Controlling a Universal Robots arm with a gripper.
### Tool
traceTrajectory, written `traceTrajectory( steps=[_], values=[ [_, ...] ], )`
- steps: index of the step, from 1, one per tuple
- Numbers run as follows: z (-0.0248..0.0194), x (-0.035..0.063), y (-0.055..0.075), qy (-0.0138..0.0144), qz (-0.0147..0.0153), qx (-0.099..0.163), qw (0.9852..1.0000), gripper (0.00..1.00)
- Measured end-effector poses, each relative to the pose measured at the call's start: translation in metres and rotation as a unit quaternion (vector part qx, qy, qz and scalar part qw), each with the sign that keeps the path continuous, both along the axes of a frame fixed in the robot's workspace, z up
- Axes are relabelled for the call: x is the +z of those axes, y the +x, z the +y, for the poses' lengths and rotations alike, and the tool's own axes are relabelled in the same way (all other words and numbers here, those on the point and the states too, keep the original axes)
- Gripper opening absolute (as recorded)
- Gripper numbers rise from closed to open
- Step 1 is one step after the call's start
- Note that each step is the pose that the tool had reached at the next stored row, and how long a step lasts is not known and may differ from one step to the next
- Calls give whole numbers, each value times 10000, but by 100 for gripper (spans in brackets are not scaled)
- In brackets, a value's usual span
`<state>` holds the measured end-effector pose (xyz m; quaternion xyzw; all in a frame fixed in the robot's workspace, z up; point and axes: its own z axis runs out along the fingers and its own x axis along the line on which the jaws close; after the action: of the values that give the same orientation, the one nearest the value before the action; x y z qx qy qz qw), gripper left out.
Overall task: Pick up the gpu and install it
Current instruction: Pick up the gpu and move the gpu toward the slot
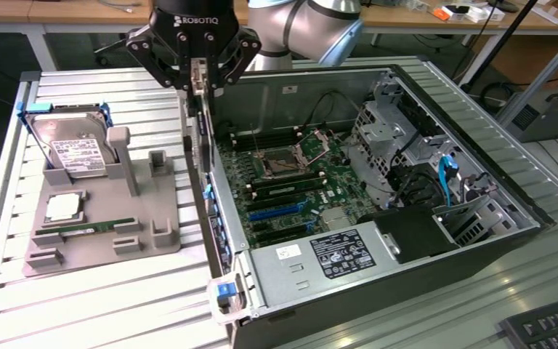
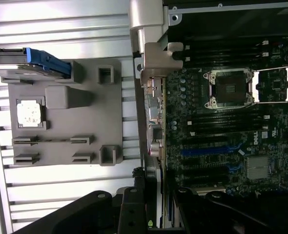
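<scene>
Exterior view is showing the gripper [image 1: 200,81] clamping the gpu [image 1: 204,138] by its upper edge, fingers pinching both faces. Gpu is hanging straight down below the gripper, upright and edge-on, running alongside a wall of the open computer case [image 1: 289,87]; touching that wall or not, cannot tell. Motherboard [image 1: 298,182] is lying inside the case, below the gripper and off toward the exterior view's right, showing blue slots [image 1: 277,212] and a bare processor socket [image 1: 284,164]. Grey fixture [image 1: 85,247] is sitting below the gripper toward the exterior view's left, carrying an upright hard drive [image 1: 73,153], a processor chip [image 1: 63,207] and a green memory stick [image 1: 90,227]. Wrist view is showing the gpu [image 2: 151,83] stretching away from the gripper [image 2: 156,209], between fixture [image 2: 61,126] and motherboard [image 2: 222,126]
</scene>
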<state>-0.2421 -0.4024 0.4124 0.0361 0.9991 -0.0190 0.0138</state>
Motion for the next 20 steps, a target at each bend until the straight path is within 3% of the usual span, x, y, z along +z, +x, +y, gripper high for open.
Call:
traceTrajectory(
  steps=[20],
  values=[
    [-3, 0, 191, 0, 0, 0, 10000, 27]
  ],
)
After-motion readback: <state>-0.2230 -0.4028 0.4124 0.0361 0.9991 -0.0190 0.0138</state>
